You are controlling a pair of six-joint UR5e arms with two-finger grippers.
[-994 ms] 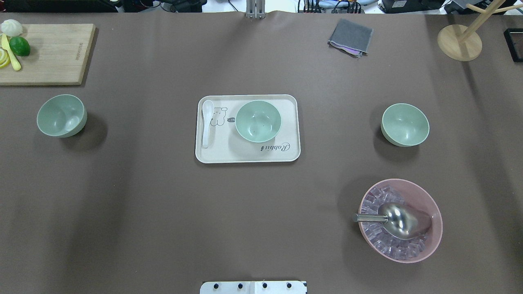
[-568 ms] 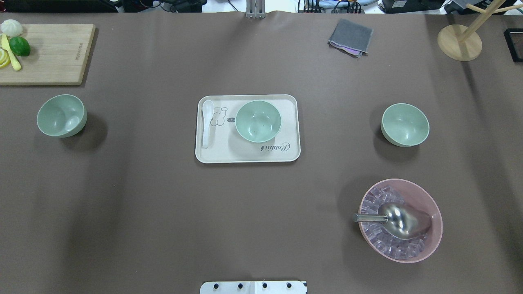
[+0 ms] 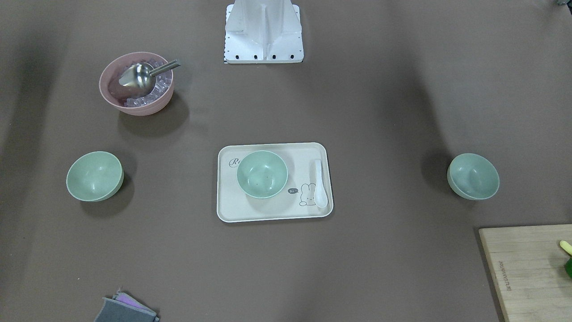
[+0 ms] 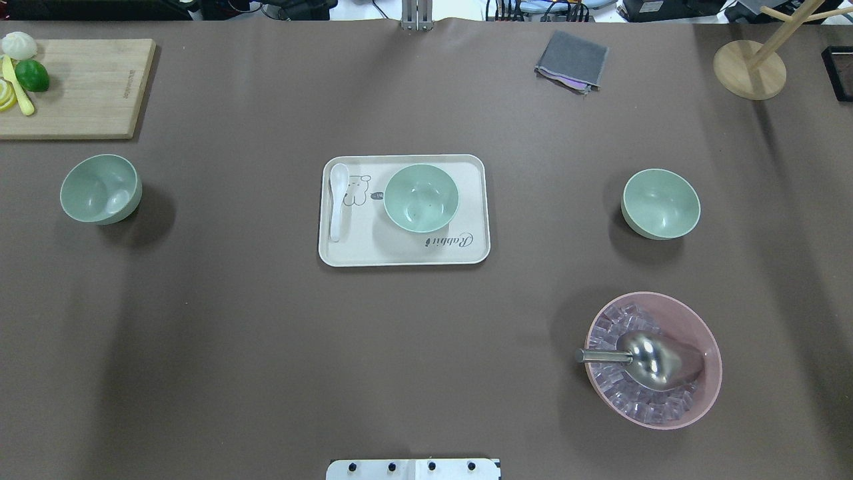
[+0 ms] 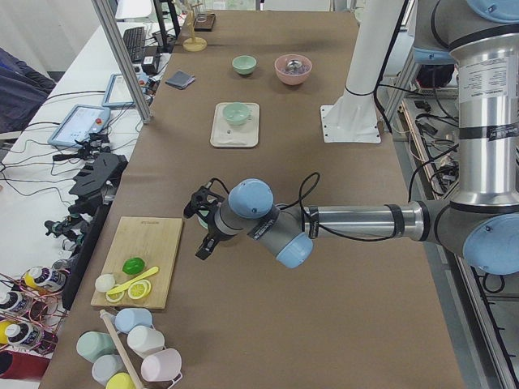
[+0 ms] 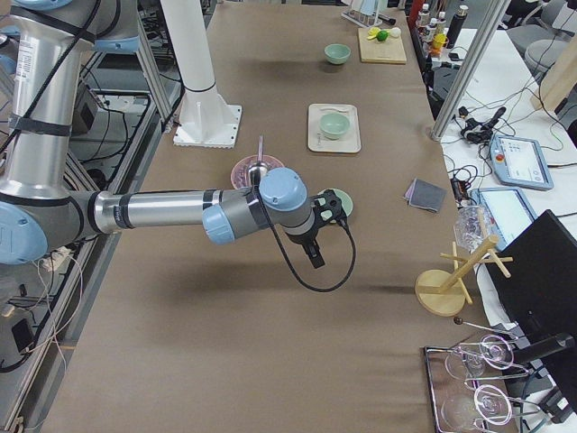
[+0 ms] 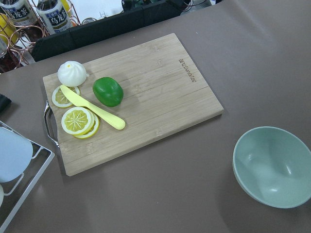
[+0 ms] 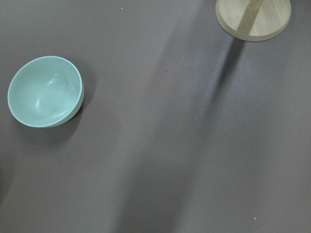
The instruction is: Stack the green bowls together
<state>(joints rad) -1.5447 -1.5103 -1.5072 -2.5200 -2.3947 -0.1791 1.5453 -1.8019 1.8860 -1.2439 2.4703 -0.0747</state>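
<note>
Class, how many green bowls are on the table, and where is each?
3: middle bowl on the tray; left bowl by the cutting board; right bowl beyond the pink bowl. None seems hidden.

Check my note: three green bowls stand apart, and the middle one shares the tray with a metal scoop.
Wrong on one point. The overhead view shows the middle green bowl sharing the tray with a white spoon. The metal scoop lies in the pink bowl. The rest holds.
</note>
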